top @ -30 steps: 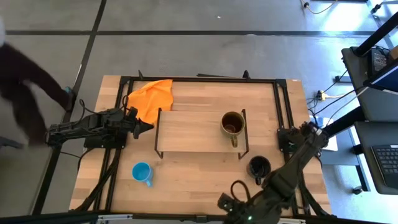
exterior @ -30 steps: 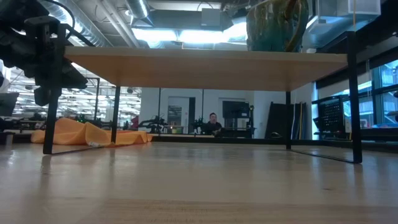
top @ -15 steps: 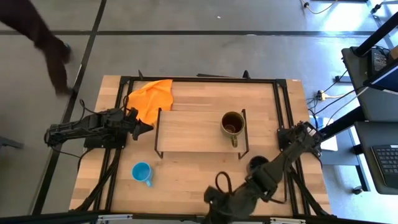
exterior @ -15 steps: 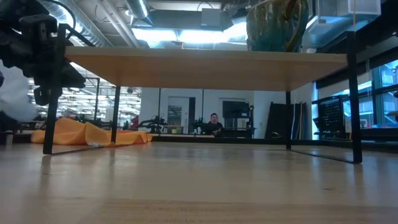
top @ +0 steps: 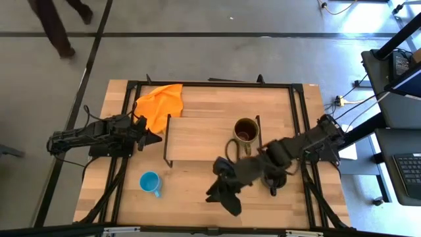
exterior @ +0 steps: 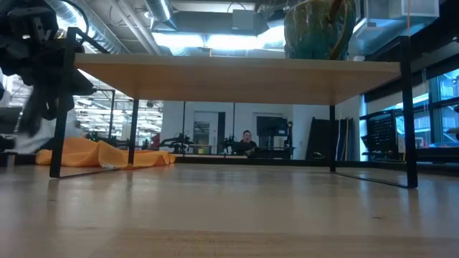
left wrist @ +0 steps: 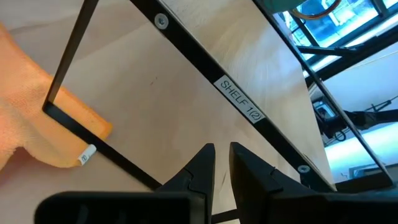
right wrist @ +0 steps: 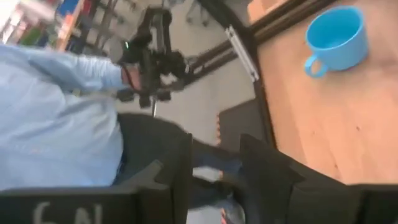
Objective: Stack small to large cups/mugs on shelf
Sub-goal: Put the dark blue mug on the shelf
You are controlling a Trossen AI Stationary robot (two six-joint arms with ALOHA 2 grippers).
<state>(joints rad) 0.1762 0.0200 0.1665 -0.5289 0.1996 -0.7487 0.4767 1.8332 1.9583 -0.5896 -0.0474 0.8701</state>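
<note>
On the shelf (top: 197, 137), toward its right end, the olive-brown mug (top: 246, 132) stands upright with its handle pointing at the table's front edge — likely set to one side so the two smaller mugs have room. The blue mug (top: 150, 182) sits on the table in front of the shelf's left end, and the black mug (top: 273, 179), in front of the right end, is mostly covered by the right arm. The right gripper (top: 223, 196) hangs over the table front between those two, fingers spread with nothing between them, seemingly heading for the shelf. The left gripper (top: 152, 137) waits just beside the shelf's left edge near the orange cloth (top: 160, 104), its fingers nearly together and empty. Compared with a second ago, the right arm has swung up from the table's front edge and across the black mug — the left arm has moved only slightly.
</note>
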